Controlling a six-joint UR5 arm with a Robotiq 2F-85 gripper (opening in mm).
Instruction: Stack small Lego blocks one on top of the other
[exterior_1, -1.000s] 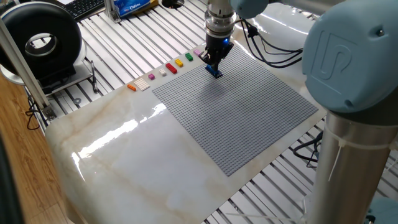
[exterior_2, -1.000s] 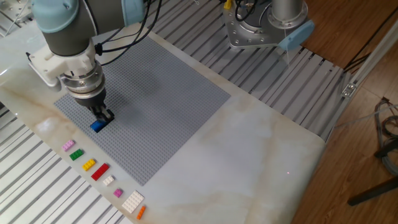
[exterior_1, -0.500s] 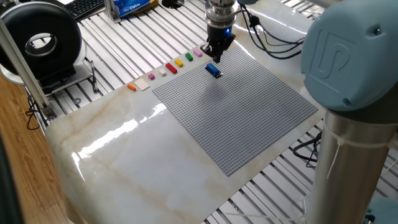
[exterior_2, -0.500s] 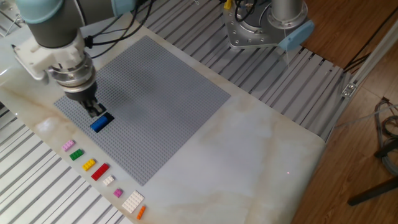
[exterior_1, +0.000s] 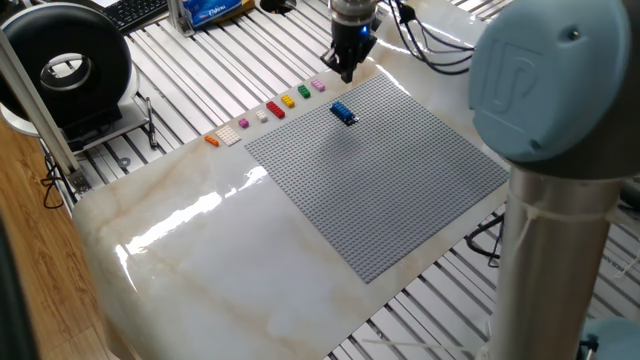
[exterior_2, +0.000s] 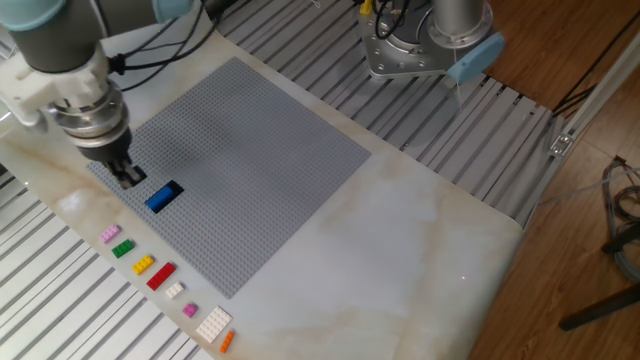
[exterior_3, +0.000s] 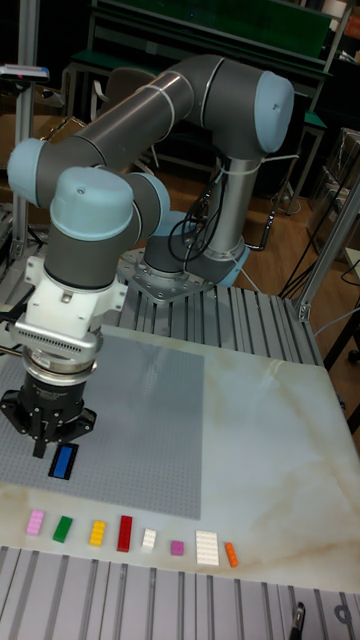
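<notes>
A small blue Lego block (exterior_1: 343, 113) (exterior_2: 163, 196) (exterior_3: 65, 461) lies on the grey baseplate (exterior_1: 400, 180) near its edge, with nothing holding it. My gripper (exterior_1: 346, 72) (exterior_2: 130, 178) (exterior_3: 50, 445) hangs nearly closed and empty just above the baseplate edge, beside the blue block and apart from it, towards the row of loose bricks. A pink block (exterior_2: 109, 234) (exterior_3: 36, 521) lies at the end of that row closest to the gripper. A tiny purple block (exterior_2: 190, 310) (exterior_3: 177, 547) lies further along the row.
The row on the marble beside the baseplate also holds a green brick (exterior_2: 123, 248), a yellow one (exterior_2: 143, 264), a red one (exterior_2: 161, 275), a small white one (exterior_2: 174, 290), a larger white plate (exterior_2: 213, 324) and an orange piece (exterior_2: 227, 341). The arm's base (exterior_2: 430, 40) stands beyond the baseplate.
The gripper pressed on the blue block on the baseplate, rose and moved off towards the row of loose bricks. The blue block stayed where it was set.
</notes>
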